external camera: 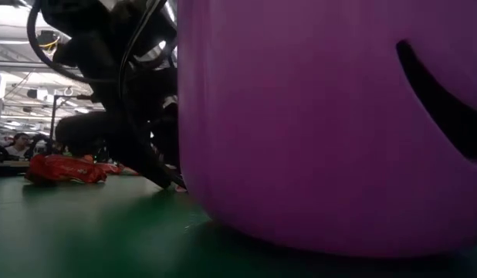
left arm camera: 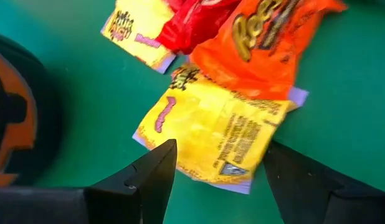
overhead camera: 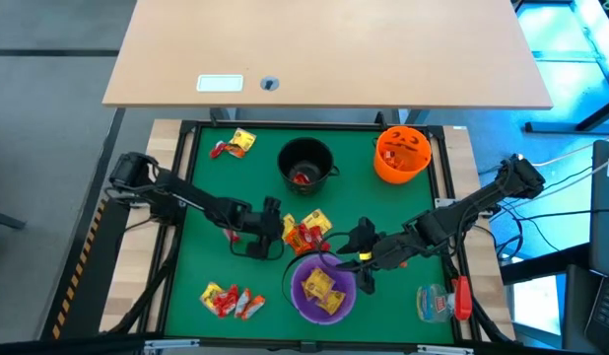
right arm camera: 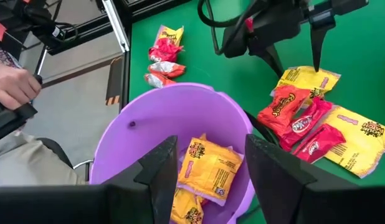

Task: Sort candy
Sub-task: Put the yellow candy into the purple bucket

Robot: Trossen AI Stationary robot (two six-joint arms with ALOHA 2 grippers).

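The left gripper (left arm camera: 214, 168) hangs spread over a yellow candy (left arm camera: 211, 140) in the middle pile; lower it squarely so both fingers straddle only that wrapper. The right gripper (right arm camera: 208, 165), spread and empty, hovers above the purple bowl (right arm camera: 149, 115).

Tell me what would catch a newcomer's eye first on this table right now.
Probably the purple bowl at the mat's near edge, holding yellow candy, with the right gripper open just above its rim. Next, the bright pile of yellow, red and orange candy mid-mat, where the left gripper stands open over a yellow packet. The orange bowl and black bowl sit toward the far edge.
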